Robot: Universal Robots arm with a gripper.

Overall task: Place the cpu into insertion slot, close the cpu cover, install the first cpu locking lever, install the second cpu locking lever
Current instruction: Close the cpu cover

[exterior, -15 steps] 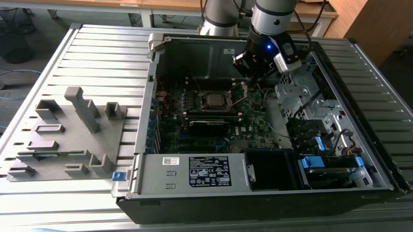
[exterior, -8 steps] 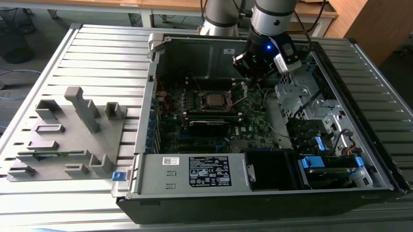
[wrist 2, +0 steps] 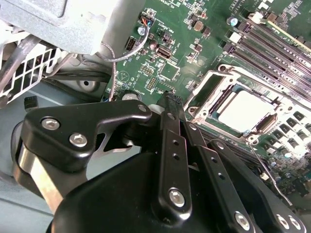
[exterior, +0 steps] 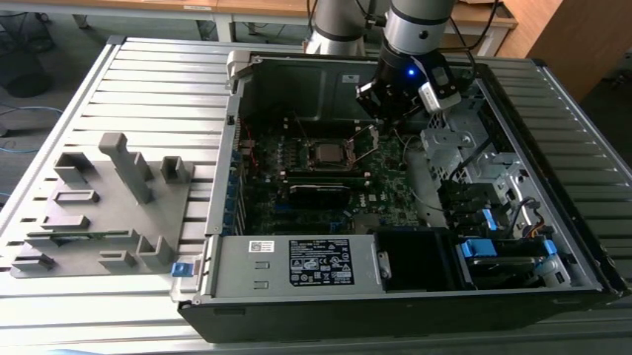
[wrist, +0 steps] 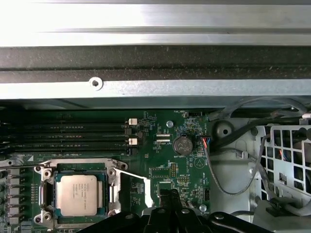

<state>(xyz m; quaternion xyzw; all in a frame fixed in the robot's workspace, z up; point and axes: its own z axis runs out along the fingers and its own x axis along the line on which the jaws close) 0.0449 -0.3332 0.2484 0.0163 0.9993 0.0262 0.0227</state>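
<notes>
The cpu (wrist: 77, 194) (wrist 2: 241, 110) lies flat in the insertion slot (wrist: 112, 193) (wrist 2: 228, 73) on the green motherboard; the exterior view shows it (exterior: 326, 153) mid-case. The cpu cover (wrist: 137, 175) (wrist 2: 194, 97) stands raised on the slot's side nearest my gripper, its window open. A thin wire locking lever (wrist 2: 270, 171) sticks up beside the slot. My gripper (wrist 2: 171, 101) (wrist: 167, 194) (exterior: 392, 122) hovers just above the board beside the raised cover, toward the exterior view's right of the slot. Its fingers are shut with nothing between them.
Long black memory slots (wrist: 68, 136) run along the case's back wall (wrist: 155, 87). A grey drive cage (exterior: 449, 140) and loose cables (wrist: 218, 165) crowd the exterior view's right. A grey fixture block (exterior: 109, 207) sits outside the case on the slatted table.
</notes>
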